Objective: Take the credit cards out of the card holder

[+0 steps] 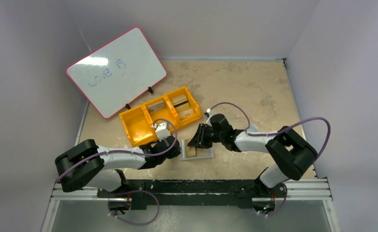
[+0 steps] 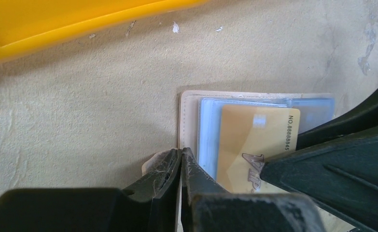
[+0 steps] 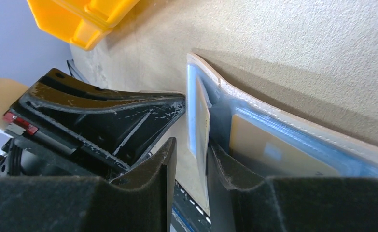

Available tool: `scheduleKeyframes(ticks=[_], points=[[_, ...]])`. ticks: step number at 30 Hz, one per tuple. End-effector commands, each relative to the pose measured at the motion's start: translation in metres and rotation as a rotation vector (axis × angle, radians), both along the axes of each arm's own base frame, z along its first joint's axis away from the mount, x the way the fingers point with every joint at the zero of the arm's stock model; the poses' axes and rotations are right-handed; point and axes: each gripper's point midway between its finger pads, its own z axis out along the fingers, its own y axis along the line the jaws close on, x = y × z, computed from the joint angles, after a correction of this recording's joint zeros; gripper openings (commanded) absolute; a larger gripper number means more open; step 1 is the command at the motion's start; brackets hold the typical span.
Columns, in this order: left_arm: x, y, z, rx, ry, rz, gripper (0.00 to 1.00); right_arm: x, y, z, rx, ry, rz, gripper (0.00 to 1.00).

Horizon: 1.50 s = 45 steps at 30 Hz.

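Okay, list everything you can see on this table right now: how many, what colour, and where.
whiteboard: one, white with a pink rim, far left.
bin: one, yellow, three compartments, centre, just in front of the whiteboard; pale pieces in two compartments, too small to identify.
card holder: one, tan with light-blue panels, lying open between the two arms.
cards: at least two, tan, tucked in the card holder's panels.
table: one, beige, under everything.
left end effector: one, black, shut on the card holder's edge.
right end effector: one, black, open, straddling the raised panel.
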Motion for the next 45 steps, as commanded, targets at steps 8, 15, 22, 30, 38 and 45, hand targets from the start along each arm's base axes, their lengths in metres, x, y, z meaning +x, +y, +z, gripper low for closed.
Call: scheduleKeyframes(ticks=[8, 15, 22, 30, 38, 45], points=[[-0.03, 0.03, -0.041, 0.148, 0.123, -0.045, 0.0, 0.001, -0.003, 0.002, 0.008, 0.0, -0.023, 0.27], [-0.03, 0.032, -0.04, 0.144, 0.118, -0.031, 0.0, -0.001, -0.006, 0.004, 0.008, -0.007, -0.029, 0.06], [-0.03, 0.032, -0.041, 0.134, 0.119, -0.026, 0.0, -0.003, -0.008, 0.007, 0.003, -0.009, -0.014, 0.14], [-0.031, 0.032, -0.041, 0.131, 0.12, -0.026, 0.0, -0.004, -0.011, 0.008, 0.0, -0.01, -0.016, 0.19], [-0.03, 0.032, -0.041, 0.128, 0.119, -0.026, 0.0, -0.004, -0.017, 0.01, -0.024, -0.019, -0.028, 0.14], [-0.03, 0.031, -0.041, 0.127, 0.119, -0.026, 0.0, -0.004, -0.02, 0.011, -0.043, -0.029, -0.026, 0.11]])
